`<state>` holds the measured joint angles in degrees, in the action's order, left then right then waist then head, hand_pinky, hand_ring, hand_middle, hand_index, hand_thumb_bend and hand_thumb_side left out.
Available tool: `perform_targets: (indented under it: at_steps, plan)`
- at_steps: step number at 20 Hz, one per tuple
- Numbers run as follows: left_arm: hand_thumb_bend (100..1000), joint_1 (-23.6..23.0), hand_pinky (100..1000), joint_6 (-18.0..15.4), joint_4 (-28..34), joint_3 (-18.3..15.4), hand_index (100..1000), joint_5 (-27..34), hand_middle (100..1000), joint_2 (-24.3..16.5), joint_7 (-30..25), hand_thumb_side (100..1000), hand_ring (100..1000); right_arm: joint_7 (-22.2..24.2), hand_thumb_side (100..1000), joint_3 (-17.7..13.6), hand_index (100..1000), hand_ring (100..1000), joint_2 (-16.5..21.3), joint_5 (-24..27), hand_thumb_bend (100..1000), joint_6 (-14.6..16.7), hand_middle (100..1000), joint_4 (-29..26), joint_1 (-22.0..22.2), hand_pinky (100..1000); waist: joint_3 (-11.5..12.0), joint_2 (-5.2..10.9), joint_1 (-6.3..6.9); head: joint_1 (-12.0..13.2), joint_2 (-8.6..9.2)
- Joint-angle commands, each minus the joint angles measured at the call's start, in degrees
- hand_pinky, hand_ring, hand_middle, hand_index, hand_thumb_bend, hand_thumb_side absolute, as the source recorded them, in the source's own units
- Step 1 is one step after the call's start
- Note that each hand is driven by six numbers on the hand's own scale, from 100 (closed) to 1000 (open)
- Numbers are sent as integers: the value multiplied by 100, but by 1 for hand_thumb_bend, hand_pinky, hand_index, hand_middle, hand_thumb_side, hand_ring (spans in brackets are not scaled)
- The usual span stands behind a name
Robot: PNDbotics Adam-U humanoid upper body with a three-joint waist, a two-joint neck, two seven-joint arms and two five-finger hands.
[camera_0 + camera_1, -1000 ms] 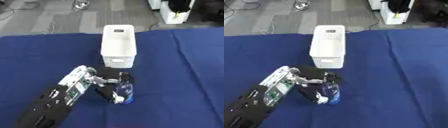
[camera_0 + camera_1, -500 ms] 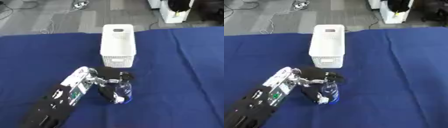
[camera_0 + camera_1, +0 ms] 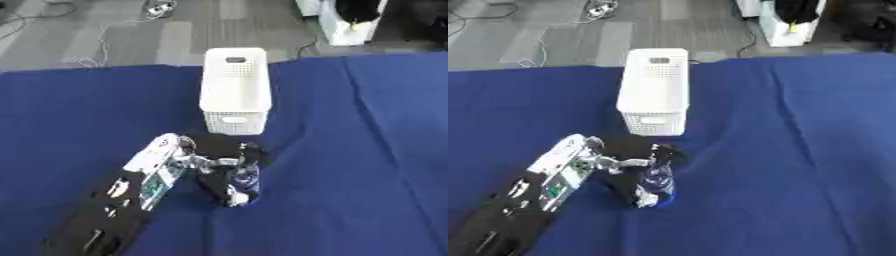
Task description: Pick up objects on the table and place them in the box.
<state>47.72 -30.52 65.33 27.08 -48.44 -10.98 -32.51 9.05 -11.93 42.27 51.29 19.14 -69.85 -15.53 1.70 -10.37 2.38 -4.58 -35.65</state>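
The robot's left arm (image 3: 131, 200) comes in from the near left corner, black with a silver and green forearm. Its left hand (image 3: 213, 162) has thumb and fingers curled round a clear plastic bottle (image 3: 657, 183), gripping it. The bottle looks upright or nearly so, base close to the blue tablecloth (image 3: 367, 165); can't tell if it's actually touching the cloth or lifted a bit. Just beyond the hand sits the white perforated box (image 3: 234, 90), long side running away from the robot, near the middle of the table. Bottle is just near of the box, not inside it. Right hand isn't visible anywhere. Past the table's far edge there's grey floor with some cables (image 3: 105, 27).
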Motion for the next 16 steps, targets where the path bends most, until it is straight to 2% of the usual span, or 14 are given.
perform_targets:
  at_steps: [1,2,3,6,9,10,11,14,15,16]
  plan:
    - [258,-58,711,-433,-237,-11,954,-389,770,-81,-438,701,724,-1,1000,-64,873,833,141,-19,100,-9,830,-107,-96,903,-3,26,-33,-41,23]
    - [264,-63,652,-433,-247,-13,938,-410,760,-80,-425,674,690,0,1000,-64,873,833,140,-20,100,-9,830,-105,-96,903,-2,25,-35,-40,23]
    - [262,-69,554,-434,-255,-15,914,-422,746,-81,-415,619,632,1,1000,-64,873,833,139,-21,100,-8,830,-102,-94,903,0,23,-37,-38,24]
    - [228,-80,334,-417,-261,-23,788,-426,625,-85,-384,464,488,5,1000,-64,873,833,135,-22,100,-7,830,-96,-91,903,8,20,-42,-36,22]
    - [156,-89,112,-366,-253,-22,643,-406,481,-91,-364,210,319,9,1000,-64,873,833,132,-23,100,-7,830,-91,-90,903,16,18,-48,-36,22]
    - [137,-92,100,-343,-252,-21,625,-395,465,-92,-365,165,299,10,1000,-63,873,833,131,-23,100,-7,830,-89,-89,903,17,18,-49,-36,22]
    - [100,-99,100,-311,-250,-30,559,-370,410,-92,-343,170,237,11,1000,-63,873,830,130,-24,100,-6,830,-88,-89,903,18,17,-51,-36,22]
    - [100,-120,100,-215,-238,-35,468,-286,318,-97,-228,241,152,15,1000,-61,873,830,125,-26,100,-6,830,-84,-87,903,21,14,-57,-37,20]
    - [100,-134,100,-184,-234,-47,397,-236,234,-95,-154,249,100,15,1000,-61,873,829,123,-27,100,-5,825,-82,-85,903,22,12,-60,-36,20]
    - [100,-145,100,-158,-236,-45,361,-184,182,-99,-77,250,100,16,1000,-61,873,829,122,-28,100,-4,824,-80,-84,903,22,10,-62,-35,21]
